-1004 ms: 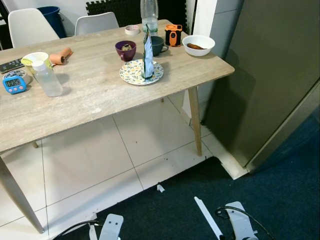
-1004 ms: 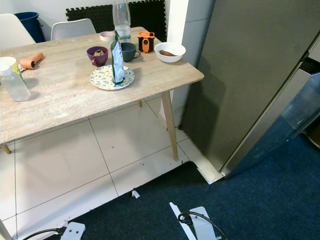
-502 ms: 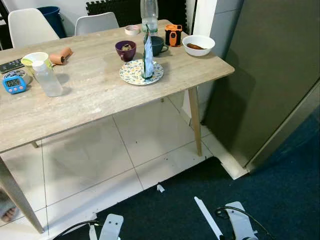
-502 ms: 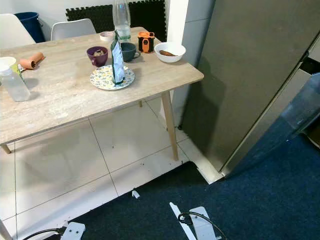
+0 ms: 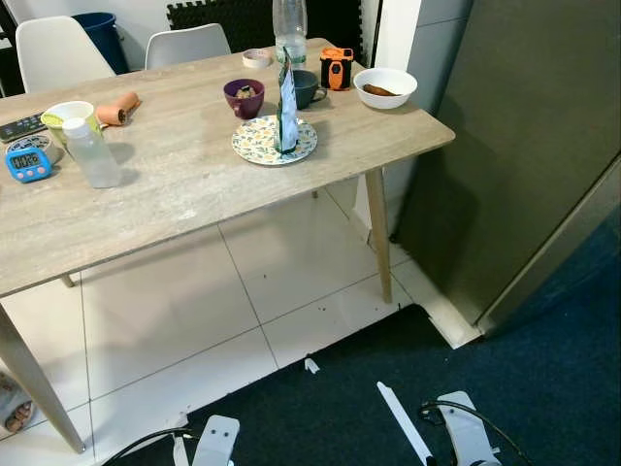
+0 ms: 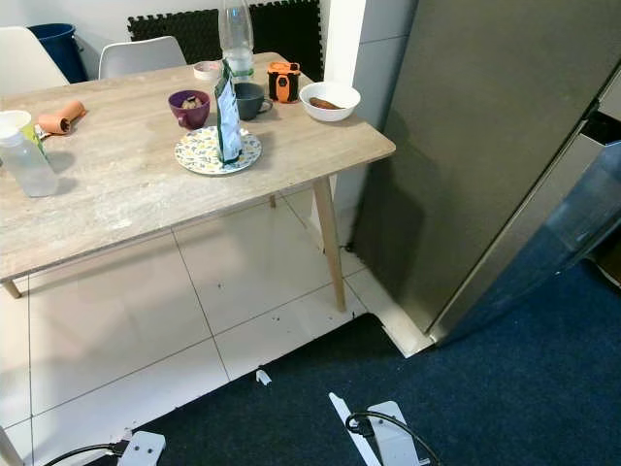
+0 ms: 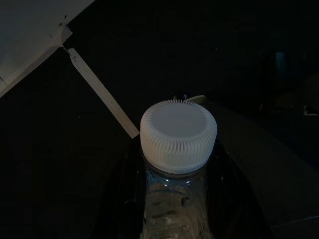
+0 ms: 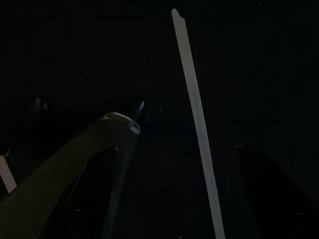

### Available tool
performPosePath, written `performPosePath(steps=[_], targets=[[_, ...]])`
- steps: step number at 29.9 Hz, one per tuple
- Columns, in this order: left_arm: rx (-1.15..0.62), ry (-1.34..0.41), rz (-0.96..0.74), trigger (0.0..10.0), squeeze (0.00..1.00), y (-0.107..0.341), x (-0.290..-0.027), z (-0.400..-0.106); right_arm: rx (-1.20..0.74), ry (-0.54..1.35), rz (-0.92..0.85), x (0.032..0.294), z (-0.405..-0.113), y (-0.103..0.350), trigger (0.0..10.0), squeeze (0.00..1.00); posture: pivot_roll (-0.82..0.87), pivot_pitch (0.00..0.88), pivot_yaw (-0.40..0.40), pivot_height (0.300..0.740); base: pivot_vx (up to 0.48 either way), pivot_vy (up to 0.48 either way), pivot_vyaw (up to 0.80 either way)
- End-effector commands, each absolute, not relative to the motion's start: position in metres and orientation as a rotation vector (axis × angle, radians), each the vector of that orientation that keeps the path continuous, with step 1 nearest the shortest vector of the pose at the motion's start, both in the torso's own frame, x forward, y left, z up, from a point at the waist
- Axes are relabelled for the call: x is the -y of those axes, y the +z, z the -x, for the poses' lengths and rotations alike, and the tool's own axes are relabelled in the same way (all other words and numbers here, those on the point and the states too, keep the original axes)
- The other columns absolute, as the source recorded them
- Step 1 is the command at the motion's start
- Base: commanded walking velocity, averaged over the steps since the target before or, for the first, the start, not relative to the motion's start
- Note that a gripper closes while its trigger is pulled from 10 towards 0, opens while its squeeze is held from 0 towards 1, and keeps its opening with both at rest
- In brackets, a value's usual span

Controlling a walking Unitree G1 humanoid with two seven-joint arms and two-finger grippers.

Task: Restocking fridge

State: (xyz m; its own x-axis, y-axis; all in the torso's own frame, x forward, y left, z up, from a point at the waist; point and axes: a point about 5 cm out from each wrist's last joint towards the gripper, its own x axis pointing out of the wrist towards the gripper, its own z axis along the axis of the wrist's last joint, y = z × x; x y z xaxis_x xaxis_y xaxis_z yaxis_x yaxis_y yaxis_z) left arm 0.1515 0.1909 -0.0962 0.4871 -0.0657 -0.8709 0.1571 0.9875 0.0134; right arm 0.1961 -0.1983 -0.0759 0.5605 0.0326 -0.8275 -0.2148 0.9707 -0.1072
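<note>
I am standing on the dark blue carpet (image 6: 505, 388) between the long light-wood table (image 5: 175, 175) and the tall grey fridge (image 6: 485, 136), whose door (image 6: 572, 228) stands shut at my right. My left gripper (image 7: 174, 199) hangs low at my side, its black fingers (image 7: 124, 199) clamped around the neck of a clear plastic bottle with a ribbed white cap (image 7: 178, 135). My right gripper (image 8: 174, 199) hangs idle in the dark with its fingers spread and nothing between them. I judge this to be the carrying step: one item is in hand and has yet to reach a shelf. Next I would need to turn right toward the closed fridge, step closer, open its door, and raise the bottle upright to a free shelf.
</note>
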Motion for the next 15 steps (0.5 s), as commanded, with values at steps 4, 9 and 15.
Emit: performPosePath(steps=[4,9,15], targets=[[-1.109,-0.218,-0.012,10.0,0.00,-0.1047,-0.1628,-0.1353,-0.976,0.140,0.208,0.2023,-0.1920,-0.0773,10.0,0.00,-0.02,0.131,-0.044,0.740,0.000,0.000,0.00],[-1.108,-0.217,-0.011,10.0,0.00,-0.1046,-0.1629,-0.1356,-0.975,0.140,0.207,0.2022,-0.1925,-0.0771,10.0,0.00,-0.02,0.132,-0.044,0.740,0.000,0.000,0.00],[-1.107,-0.221,-0.018,10.0,0.00,-0.1045,-0.1627,-0.1360,-0.977,0.141,0.209,0.2026,-0.1921,-0.0773,10.0,0.00,-0.02,0.130,-0.045,0.740,0.000,0.000,0.00]])
